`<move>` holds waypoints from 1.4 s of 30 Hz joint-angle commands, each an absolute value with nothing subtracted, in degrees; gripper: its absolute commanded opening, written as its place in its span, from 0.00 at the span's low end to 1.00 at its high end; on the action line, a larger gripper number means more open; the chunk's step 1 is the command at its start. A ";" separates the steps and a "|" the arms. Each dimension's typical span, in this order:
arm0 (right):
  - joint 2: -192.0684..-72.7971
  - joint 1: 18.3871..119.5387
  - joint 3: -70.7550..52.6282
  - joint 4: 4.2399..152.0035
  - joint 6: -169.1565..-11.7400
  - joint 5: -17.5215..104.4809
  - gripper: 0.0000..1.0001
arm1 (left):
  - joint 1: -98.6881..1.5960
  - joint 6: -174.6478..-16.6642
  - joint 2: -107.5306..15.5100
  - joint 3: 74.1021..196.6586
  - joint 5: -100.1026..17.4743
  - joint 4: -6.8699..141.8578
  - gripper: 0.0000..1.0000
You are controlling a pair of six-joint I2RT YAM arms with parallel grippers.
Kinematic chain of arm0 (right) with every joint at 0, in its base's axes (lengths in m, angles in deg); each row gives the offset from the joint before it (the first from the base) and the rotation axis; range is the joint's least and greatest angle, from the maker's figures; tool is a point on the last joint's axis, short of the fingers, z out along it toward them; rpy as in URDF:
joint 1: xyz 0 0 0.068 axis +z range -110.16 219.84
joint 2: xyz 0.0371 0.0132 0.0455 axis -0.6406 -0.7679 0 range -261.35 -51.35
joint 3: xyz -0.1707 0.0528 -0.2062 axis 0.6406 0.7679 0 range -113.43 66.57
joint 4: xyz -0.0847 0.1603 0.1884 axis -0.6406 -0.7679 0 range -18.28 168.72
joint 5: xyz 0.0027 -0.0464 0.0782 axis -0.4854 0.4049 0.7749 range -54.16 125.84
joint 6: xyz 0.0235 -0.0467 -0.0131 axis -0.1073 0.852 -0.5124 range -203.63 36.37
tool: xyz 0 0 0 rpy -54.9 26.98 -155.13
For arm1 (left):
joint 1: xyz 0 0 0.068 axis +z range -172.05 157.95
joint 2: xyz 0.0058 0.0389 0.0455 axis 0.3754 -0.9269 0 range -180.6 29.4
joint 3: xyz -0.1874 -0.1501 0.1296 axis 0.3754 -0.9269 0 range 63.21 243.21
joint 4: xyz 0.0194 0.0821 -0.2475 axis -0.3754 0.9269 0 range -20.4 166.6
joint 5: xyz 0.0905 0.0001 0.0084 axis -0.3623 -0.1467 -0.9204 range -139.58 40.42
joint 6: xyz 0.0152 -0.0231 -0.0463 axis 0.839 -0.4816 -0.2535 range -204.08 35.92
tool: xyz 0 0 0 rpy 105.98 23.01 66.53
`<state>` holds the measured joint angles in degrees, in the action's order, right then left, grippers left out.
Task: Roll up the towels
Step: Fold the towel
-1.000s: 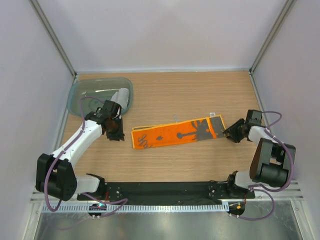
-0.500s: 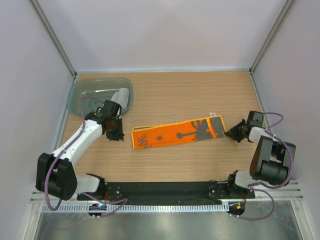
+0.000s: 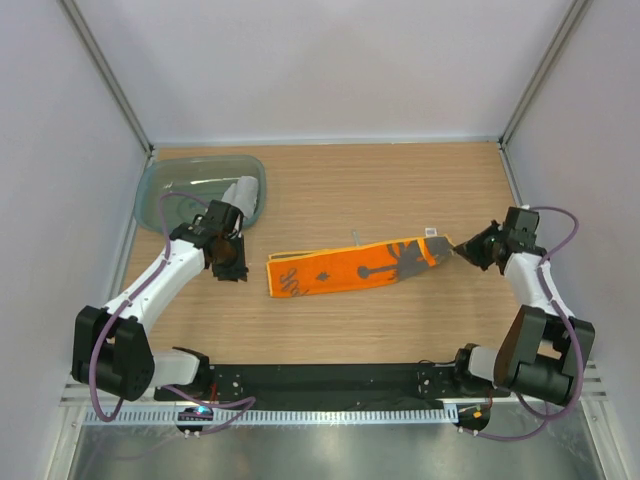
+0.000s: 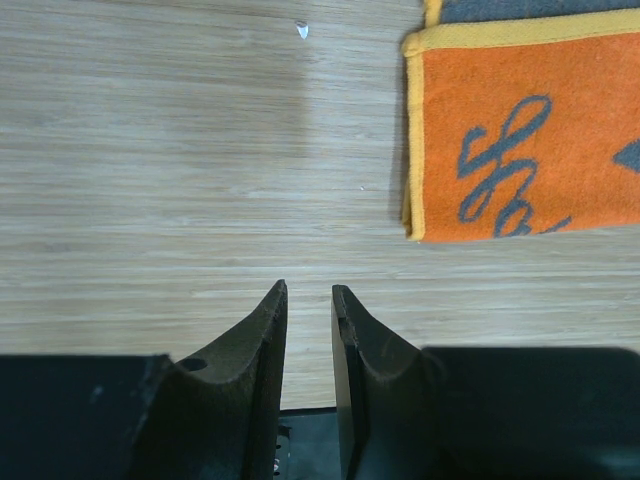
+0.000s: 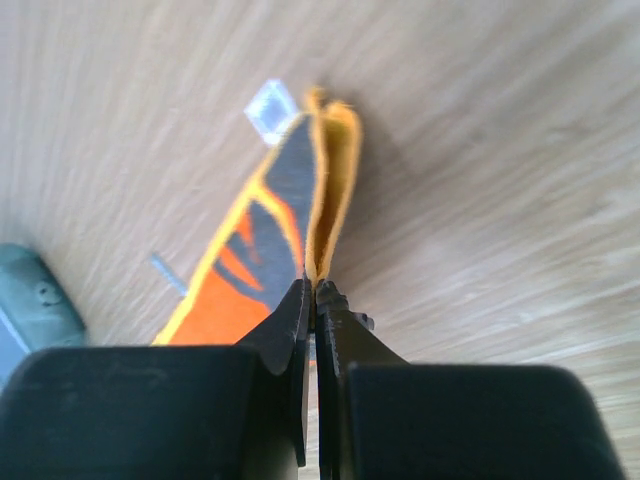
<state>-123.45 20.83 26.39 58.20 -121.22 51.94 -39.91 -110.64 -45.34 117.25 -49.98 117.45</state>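
Orange towel (image 3: 355,268) — a flat strip on the counter (image 3: 400,190), its long axis running left to right and angling slightly away toward the right. Right hand (image 3: 462,250): clamped on the strip's right end, folded edge pinched upright; a roll would likely start here and travel leftward. Left hand (image 3: 228,260): fingers slightly apart, holding nothing, just off the strip's left end. Grey towel (image 3: 240,195) — apparently rolled, in the teal tub (image 3: 160,185), far left.
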 commanded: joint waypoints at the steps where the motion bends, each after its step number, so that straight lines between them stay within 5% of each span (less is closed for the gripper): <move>1: -120.44 23.56 20.27 55.69 -120.20 54.20 0.01 | -39.80 -110.36 -43.55 117.35 -50.10 116.62 0.25; 20: -133.96 69.34 -5.67 55.42 -122.04 47.18 0.01 | -39.80 -110.79 -40.92 117.18 -50.98 116.62 0.25; 42: -148.12 89.14 -12.97 64.38 -128.46 40.50 0.01 | -39.71 -111.23 -40.65 117.00 -51.69 116.71 0.25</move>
